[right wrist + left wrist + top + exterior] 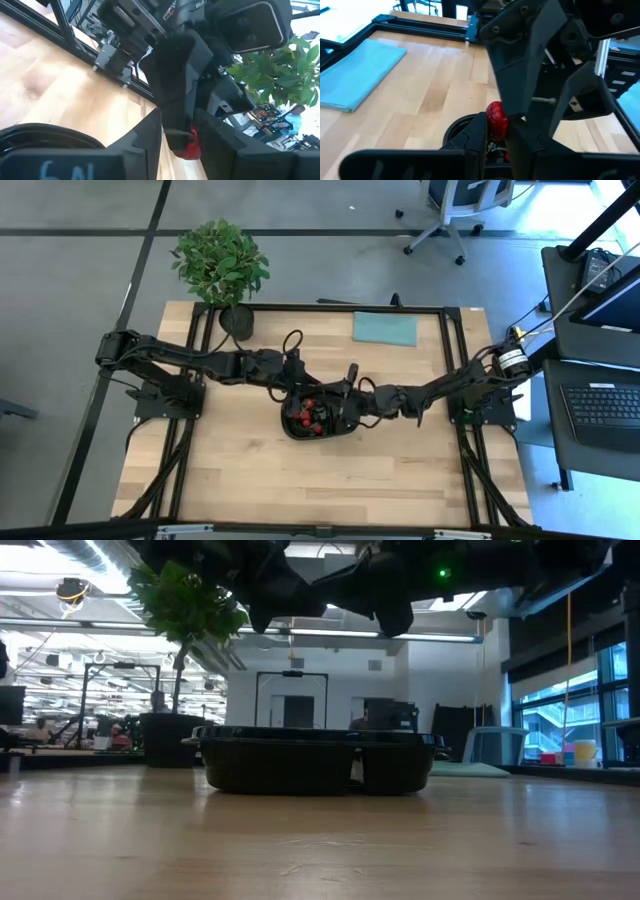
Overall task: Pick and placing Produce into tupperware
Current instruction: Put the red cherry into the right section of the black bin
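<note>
The black tupperware tray (318,420) sits mid-table, and several red strawberries (312,412) and dark berries lie in its left compartment. In the low view the tray (318,762) rests flat on the wood. Both grippers meet well above it. My left gripper (496,137) is shut on one red strawberry (496,120). My right gripper (180,142) is open and faces the left one. Its fingers stand on either side of the left gripper's tip and the strawberry (191,148). I cannot tell whether they touch it. My left gripper pinches a single red strawberry (496,122) between its two fingers. It comes from the table's left, over the tray. The fruit is lifted clear of the tray, and its red body shows above the fingers (476,134) in the left wrist view.
A potted green plant (222,265) stands at the far left corner. A flat teal cloth (385,328) lies at the far edge. A black frame rail (330,308) rings the table. Bare wood lies on the near side of the tray (320,480).
</note>
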